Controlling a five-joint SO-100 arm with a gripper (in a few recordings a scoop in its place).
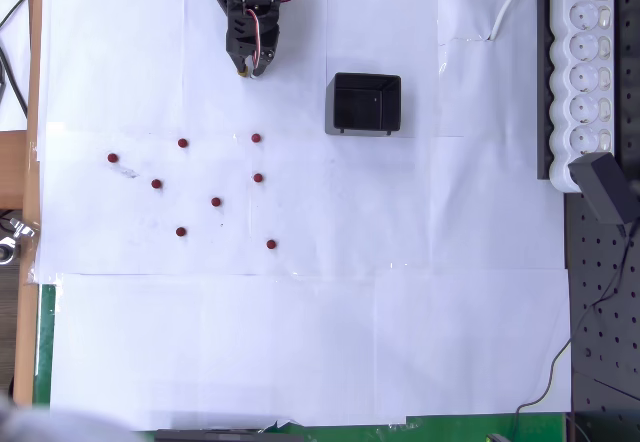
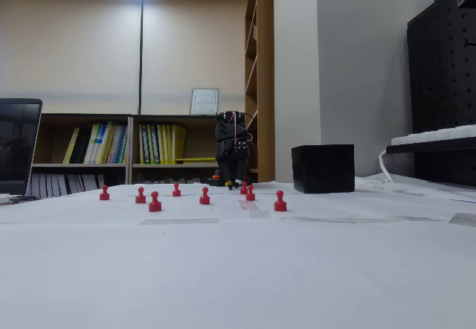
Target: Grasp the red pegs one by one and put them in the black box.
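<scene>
White paper sheets point(image 1: 300, 342) cover the table, bare in the foreground of the fixed view. Further back stand the red pegs, eight of them, all upright and loose on the paper, none yet in the box.

Farthest from the gripper point(image 1: 252, 67) in the overhead view are the peg at the bottom of the cluster point(image 1: 271, 244) and the one below-left point(image 1: 181, 231), with the far-left peg point(image 1: 113, 158) well out to the side. Closer in come the middle pegs point(image 1: 216, 202), point(image 1: 157, 184), point(image 1: 258, 177) and point(image 1: 183, 143). Nearest of all is the peg just below the fingertips point(image 1: 256, 138), still clearly apart from them.

Up at the back, the gripper hangs low over the paper, tips pointing down. It carries nothing, and the fingers look nearly closed, though I cannot tell the exact gap from here.

Off to the gripper's right in the overhead view sits the black box point(image 1: 365, 103), near but apart. Its interior reads as dark and glossy; I see no peg inside. In the fixed view point(image 2: 323, 168) only its outer walls show.

Now the risks, as I judge them. These pegs are tiny and narrow-necked: a slightly off-centre pinch could tip one over or flick it away. Two pegs stand in line below the gripper, so a sweeping approach could knock the second. The box is light, and a low carry might clip its rim and shove it.
</scene>
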